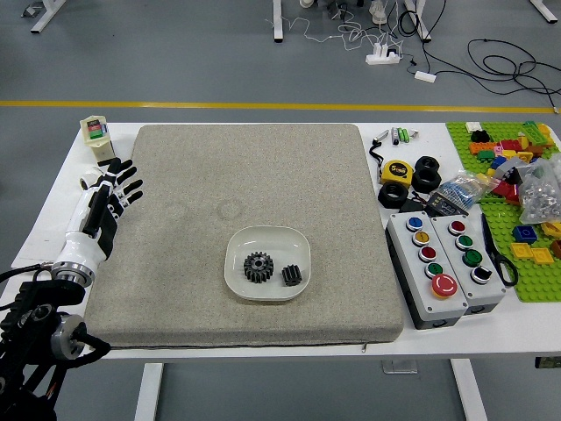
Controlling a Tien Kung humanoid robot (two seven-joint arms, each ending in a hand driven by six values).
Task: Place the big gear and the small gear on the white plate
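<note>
The white table [44, 219] carries a grey mat [193, 263]; at its left side the left arm [39, 338] reaches in, while the right arm is out of view, so the left is the nearer of the 2; its left hand [98, 217] is over the mat's left edge, fingers [131, 186] spread and released, holding nothing, tips aimed up the table and to the right.

The white plate [230, 263] lies well apart from those fingertips, to their right and closer to the table's near edge; its outline is a rounded square, slightly longer from left to right; the hand points past its far side, not at it.

On the plate sit the 2 gears; the big gear [258, 267] is left of centre, nearer the hand, with its toothed face up; the small gear [291, 275] is at the right, just beside it and a little closer to the near edge; which way its axle line runs I cannot tell.

Both being on the plate, I judge the task done; the coming move probably needs only to take the hand further left, away from the plate; swinging back right and nearer would risk knocking the gears.
</note>
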